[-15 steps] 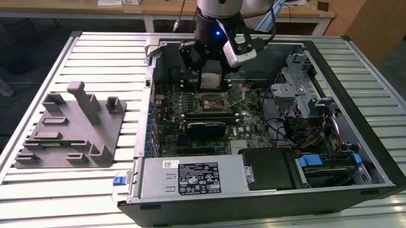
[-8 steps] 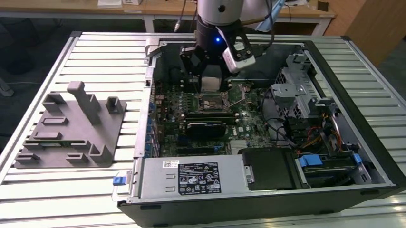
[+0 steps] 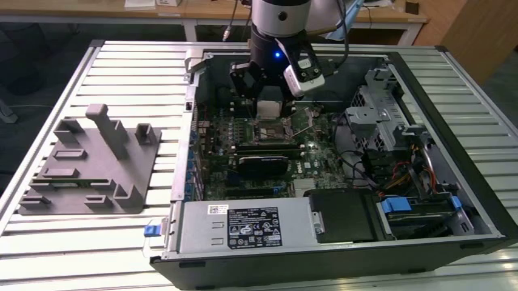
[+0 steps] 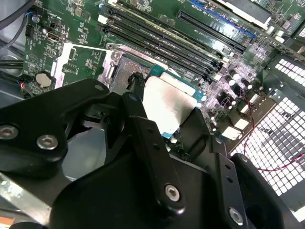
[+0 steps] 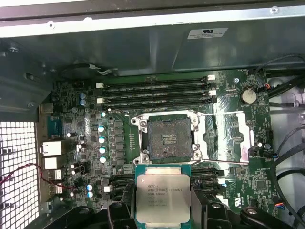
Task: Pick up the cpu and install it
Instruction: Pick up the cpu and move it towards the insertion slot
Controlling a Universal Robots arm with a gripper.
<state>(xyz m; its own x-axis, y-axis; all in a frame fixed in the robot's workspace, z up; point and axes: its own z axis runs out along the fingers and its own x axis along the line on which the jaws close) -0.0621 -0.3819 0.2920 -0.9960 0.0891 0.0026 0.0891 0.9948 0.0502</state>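
Silver and square, the cpu (image 5: 163, 196) sits between the gripper's (image 3: 270, 104) black fingers (image 5: 120, 212), held up over the green board (image 5: 86, 143). The first wrist view shows its shiny top, with the open socket (image 5: 169, 139) just beside it. The exterior view shows the case (image 3: 461, 159) on the table (image 3: 121, 73). A grey tray (image 3: 89, 170) stands well apart from the case, on that view's left. The jaws are closed on the cpu's two sides.
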